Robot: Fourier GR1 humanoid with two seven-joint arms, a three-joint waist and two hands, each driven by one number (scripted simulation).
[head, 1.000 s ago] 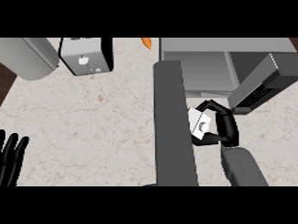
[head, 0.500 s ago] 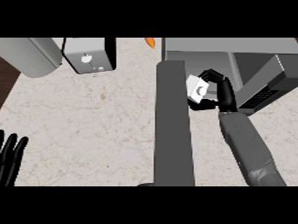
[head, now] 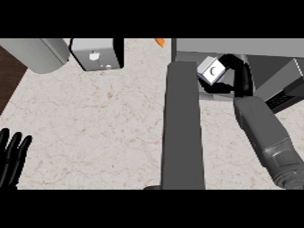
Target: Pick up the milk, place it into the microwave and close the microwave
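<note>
At the worktop's far right corner, the right hand reaches into the open microwave, its fingers curled around the white milk carton, which it holds tilted just inside the opening. The microwave's door stands open, running from the oven toward the near edge. The left hand rests at the near left corner, fingers straight and spread, holding nothing.
</note>
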